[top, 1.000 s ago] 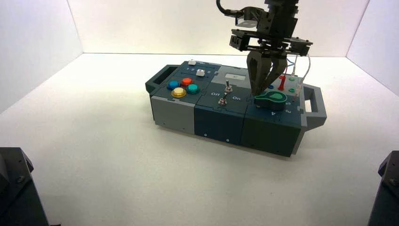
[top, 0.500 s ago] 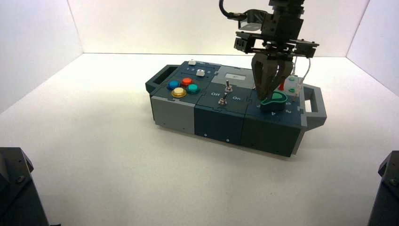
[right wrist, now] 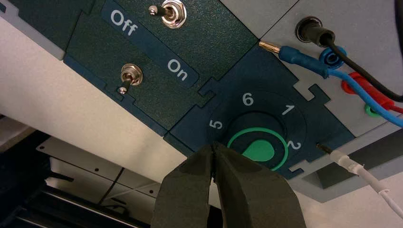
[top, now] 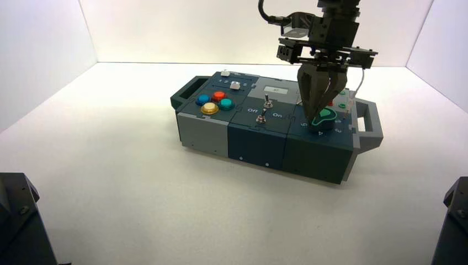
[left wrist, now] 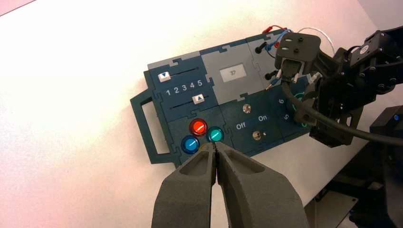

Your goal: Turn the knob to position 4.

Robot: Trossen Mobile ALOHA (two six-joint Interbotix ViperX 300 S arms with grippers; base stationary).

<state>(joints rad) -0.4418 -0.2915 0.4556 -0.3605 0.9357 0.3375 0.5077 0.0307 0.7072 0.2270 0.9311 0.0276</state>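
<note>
High view: a plain white tabletop (top: 110, 182) runs back to white walls, and the dark blue-grey control box with handles at both ends (top: 265, 138) stands on it, turned slightly. The right arm's black gripper (top: 319, 113) points straight down over the right end of the box, its tips at the teardrop-shaped knob with dark green body and bright green top (top: 323, 118). A white numeral "4" on dark blue-grey (top: 322, 133) sits at the front edge just below the knob. Blue, red, yellow and teal round buttons (top: 215, 102) cluster at the left end.

Left wrist view: the left arm's dark grey gripper (left wrist: 216, 164) hangs high above the box's button end, fingers pressed together on nothing. Lettering reads "1 2 3 4 5" between two sliders, "Off" and "On" by the toggles, and "37" on a small white display (left wrist: 232, 72).

Right wrist view: the right gripper's fingers meet at the tips, holding nothing, at the rim of the knob's dial near "5". Around the knob "5", "6", "1", "2" are readable; "Off" and "On" lie between two metal toggle switches (right wrist: 172, 12).
</note>
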